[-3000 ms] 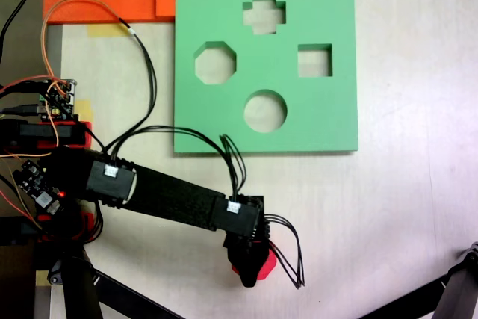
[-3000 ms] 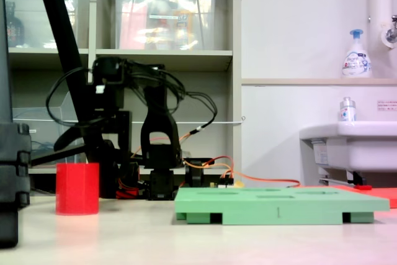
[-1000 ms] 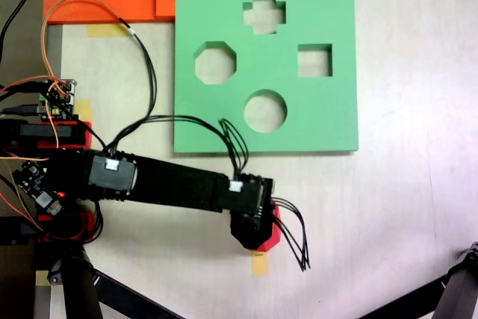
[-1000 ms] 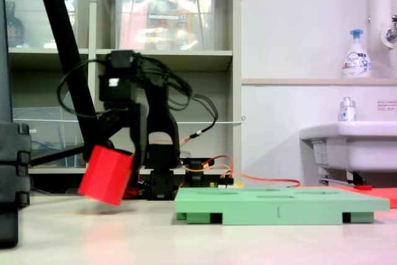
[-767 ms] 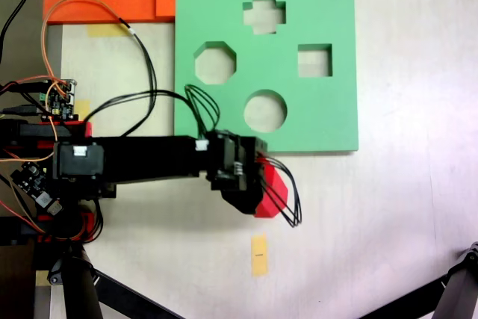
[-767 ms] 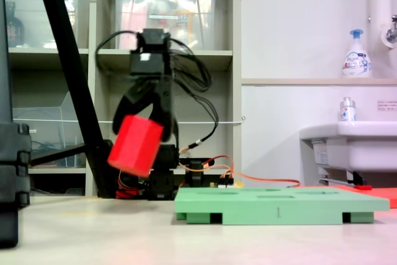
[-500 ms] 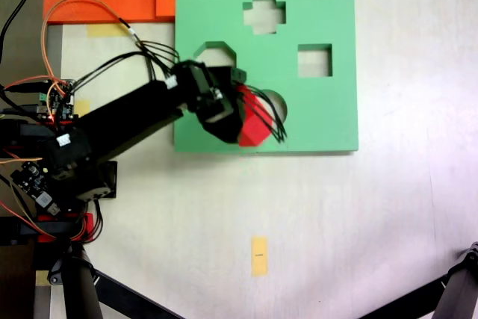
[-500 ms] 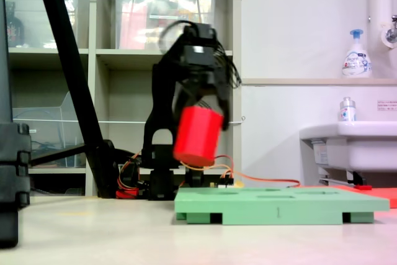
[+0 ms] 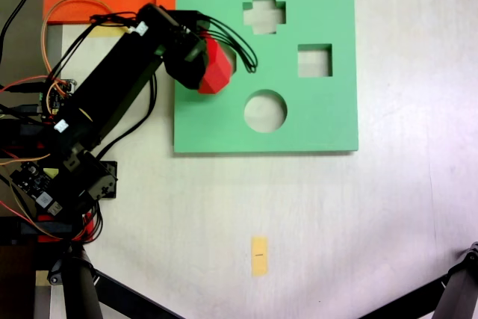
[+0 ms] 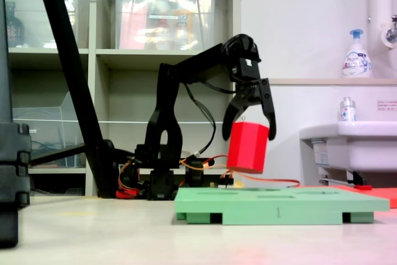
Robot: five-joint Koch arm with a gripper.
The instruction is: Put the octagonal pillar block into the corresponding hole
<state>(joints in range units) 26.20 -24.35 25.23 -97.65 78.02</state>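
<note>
Block (image 10: pixel 247 147) clamped between jaws, above board (image 10: pixel 279 203)

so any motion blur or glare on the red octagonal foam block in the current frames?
In the first exterior view the red octagonal foam block has crisp edges, evenly lit, no glare. In the second exterior view it is sharp too, held in the gripper above the green foam board, shelves behind dimmer.
</note>
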